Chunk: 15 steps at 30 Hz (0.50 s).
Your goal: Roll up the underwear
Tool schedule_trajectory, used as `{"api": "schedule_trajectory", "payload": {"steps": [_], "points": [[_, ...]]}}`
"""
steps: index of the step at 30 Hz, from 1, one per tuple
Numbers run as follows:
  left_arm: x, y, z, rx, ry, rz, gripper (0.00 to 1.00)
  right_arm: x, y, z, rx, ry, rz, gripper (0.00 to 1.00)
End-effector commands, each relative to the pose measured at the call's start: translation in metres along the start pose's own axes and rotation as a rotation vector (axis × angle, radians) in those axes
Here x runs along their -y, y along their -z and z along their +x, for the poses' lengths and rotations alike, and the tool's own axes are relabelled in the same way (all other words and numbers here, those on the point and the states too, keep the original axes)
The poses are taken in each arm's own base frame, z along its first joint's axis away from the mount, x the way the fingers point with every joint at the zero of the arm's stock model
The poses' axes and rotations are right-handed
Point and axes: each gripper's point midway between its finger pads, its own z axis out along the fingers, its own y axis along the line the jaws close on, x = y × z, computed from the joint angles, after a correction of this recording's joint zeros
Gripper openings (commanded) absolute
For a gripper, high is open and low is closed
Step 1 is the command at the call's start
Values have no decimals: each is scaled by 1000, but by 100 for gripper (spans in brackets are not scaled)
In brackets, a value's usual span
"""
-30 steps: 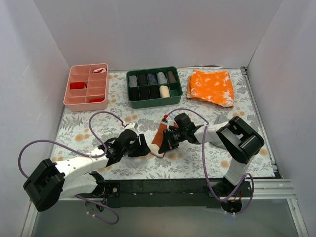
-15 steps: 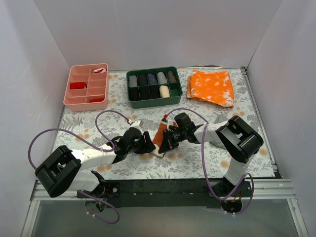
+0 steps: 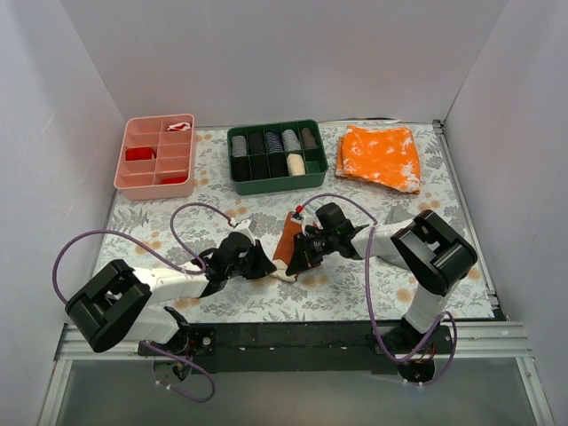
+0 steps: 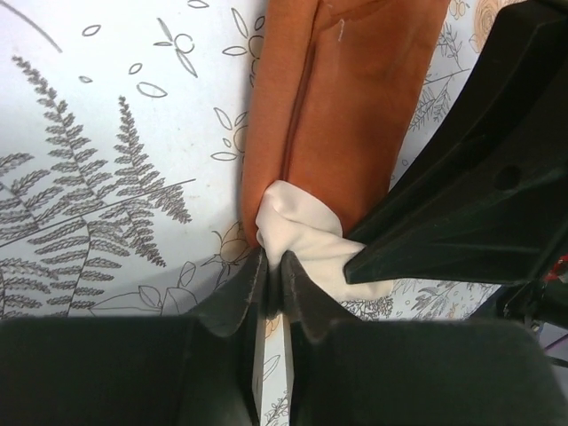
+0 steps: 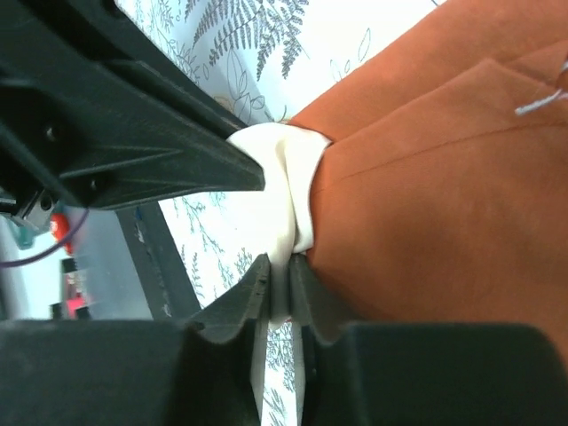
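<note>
The left gripper (image 4: pixel 273 271) has its two fingers pressed together on the pale cream fold at the near end of the underwear (image 4: pixel 355 115), with only a thin sliver of cloth showing between the pads. The right gripper (image 5: pixel 280 275) is likewise clamped on that same cream fold, its fingers nearly meeting around the bunched fabric. The two claws sit just beside each other, the left one coming at the fold from the left and the right one from the right; each wrist view shows the other claw's black finger crowding the frame.

The underwear lies near the middle of the floral tablecloth (image 3: pixel 355 280) as a narrow folded strip running far to near, rust-brown face up, cream showing only at the pinched near end.

The left arm (image 3: pixel 169 280) stretches low over the table from the near left corner towards the right. The right arm (image 3: pixel 390 238) has its elbow bent at the right and its forearm reaching left, also low.
</note>
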Motion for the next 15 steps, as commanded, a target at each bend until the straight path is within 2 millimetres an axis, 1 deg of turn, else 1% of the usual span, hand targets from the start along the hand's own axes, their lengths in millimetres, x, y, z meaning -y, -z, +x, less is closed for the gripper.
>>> {"api": "schedule_trajectory", "payload": {"steps": [1,2,3,4,5,6,7,8,9,10,11,12,13,14,15], "points": [[-4,-4,12,-92,-30,-41,2,-5,14,-11,77,127,60,25],[-5,-5,12,-100,-36,-50,1,-6,17,-13,91,169,74,29],[-2,-6,10,-105,-41,-50,0,-16,25,-18,120,213,84,32],[-2,-6,11,-114,-45,-53,0,-10,30,-21,140,230,151,35],[-4,-6,12,-128,-50,-67,0,-9,35,-22,149,267,190,43],[-2,-6,11,-133,-49,-67,0,-17,42,-28,178,317,215,45],[-1,-6,11,-138,-53,-66,0,-6,49,-28,184,324,317,46],[-4,-5,16,-168,-51,-83,0,-4,54,-29,192,352,366,47],[1,-6,13,-170,-57,-76,0,-12,58,-30,201,432,394,48],[2,-6,12,-176,-60,-75,0,-6,64,-31,206,449,463,48],[-1,-3,19,-214,-60,-93,0,-9,65,-31,211,485,477,48],[-1,-3,19,-227,-64,-95,0,-22,63,-29,212,557,470,49],[6,-4,17,-234,-68,-86,0,-21,64,-30,222,588,512,49],[2,-1,20,-262,-64,-116,0,-17,66,-26,206,606,553,49],[2,-1,21,-277,-65,-122,0,-24,62,-21,192,650,550,49]]}}
